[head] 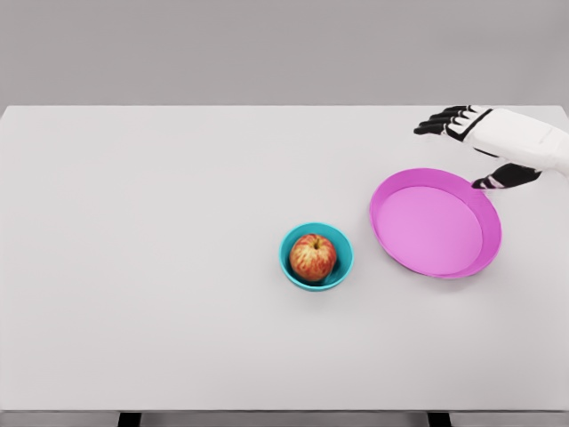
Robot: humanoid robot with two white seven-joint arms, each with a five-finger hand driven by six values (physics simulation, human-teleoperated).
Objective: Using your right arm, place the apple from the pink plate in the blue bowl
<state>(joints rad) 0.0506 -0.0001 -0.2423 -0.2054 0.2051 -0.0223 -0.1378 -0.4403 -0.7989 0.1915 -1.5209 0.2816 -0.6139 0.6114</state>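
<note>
A red-yellow apple (pixel 313 257) sits inside the small blue bowl (pixel 339 244) near the middle of the table. To its right lies the pink plate (pixel 436 224), with nothing on it. My right hand (pixel 449 124) hovers beyond the plate's far right edge, black fingers stretched out to the left and holding nothing. Its thumb (pixel 498 181) hangs just over the plate's rim. The left arm does not show.
The white table (pixel 160 267) spreads wide to the left and in front of the bowl. Its far edge runs just behind my right hand. Two dark table legs show at the bottom edge.
</note>
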